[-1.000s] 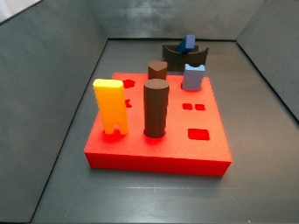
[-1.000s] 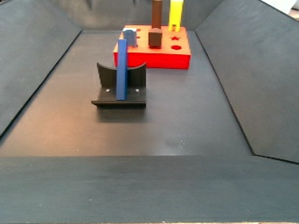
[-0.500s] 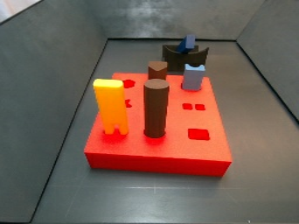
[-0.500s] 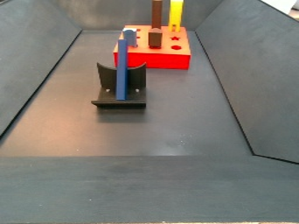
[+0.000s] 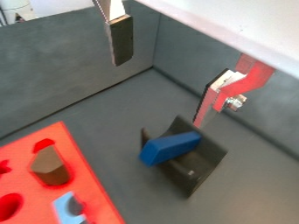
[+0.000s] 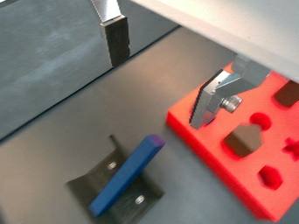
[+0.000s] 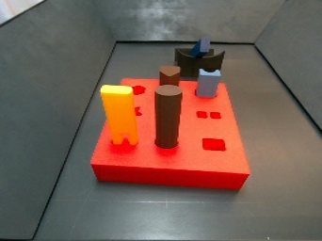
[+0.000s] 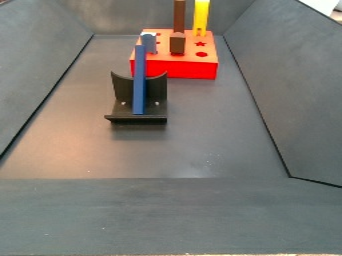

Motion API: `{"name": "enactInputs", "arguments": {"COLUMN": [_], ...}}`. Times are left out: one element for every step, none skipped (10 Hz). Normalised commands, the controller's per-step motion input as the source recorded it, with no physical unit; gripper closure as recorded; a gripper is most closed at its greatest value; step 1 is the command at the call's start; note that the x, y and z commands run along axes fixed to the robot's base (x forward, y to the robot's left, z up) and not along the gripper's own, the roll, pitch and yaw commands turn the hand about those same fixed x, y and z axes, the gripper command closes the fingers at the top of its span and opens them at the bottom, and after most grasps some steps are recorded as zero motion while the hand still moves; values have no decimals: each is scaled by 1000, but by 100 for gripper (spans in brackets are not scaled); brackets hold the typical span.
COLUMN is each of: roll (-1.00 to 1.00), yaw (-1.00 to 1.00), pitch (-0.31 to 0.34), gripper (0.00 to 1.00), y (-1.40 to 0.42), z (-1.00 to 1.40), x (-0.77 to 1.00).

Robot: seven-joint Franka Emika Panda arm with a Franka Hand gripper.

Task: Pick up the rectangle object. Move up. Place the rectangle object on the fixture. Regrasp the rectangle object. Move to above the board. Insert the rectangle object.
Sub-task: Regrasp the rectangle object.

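Note:
The rectangle object (image 8: 139, 75), a slim dark blue bar, rests at a slant in the fixture (image 8: 138, 112), a black bracket on the dark floor in front of the red board (image 8: 189, 64). Both wrist views look down on the bar (image 5: 173, 147) (image 6: 128, 172) resting in the fixture (image 5: 201, 168) (image 6: 91, 188). My gripper (image 5: 163, 87) (image 6: 160, 87) hangs well above them, open. Its fingers (image 5: 121, 39) (image 6: 218, 94) are wide apart with nothing between them. Neither side view shows the gripper. From the board's side, the bar (image 7: 202, 45) shows behind the board (image 7: 189, 151).
On the board stand a yellow-orange block (image 7: 119, 115), a tall brown cylinder (image 7: 168, 118), a short brown block (image 7: 170, 75) and a pale grey-blue peg (image 7: 209, 83). Sloping dark walls (image 8: 47, 75) enclose the floor on all sides.

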Motion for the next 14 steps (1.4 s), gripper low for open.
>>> {"name": "enactInputs", "arguments": {"roll": [1000,1000,1000,1000,1000,1000,1000,1000,1000,1000,945,763,524,357], "yaw": [24,27,31,36,44,53,69,85,109,142,193,213,233,240], "pitch": [40,47,57,68,88,107,135,157,178,200,218,198,160,129], "gripper": [0,0,0,0,0,0,0,0,0,0,0,0,0,0], "y": [-23,-24,-27,-28,-31,-37,-42,-44,-45,-47,-52,-53,-56,-51], "z": [8,-1,-1,-3,-3,-5,-7,-8,-5,-10,-8,-10,-12,-12], "x": [15,28,39,53,70,83,101,103,103,101,104,108,112,110]}}
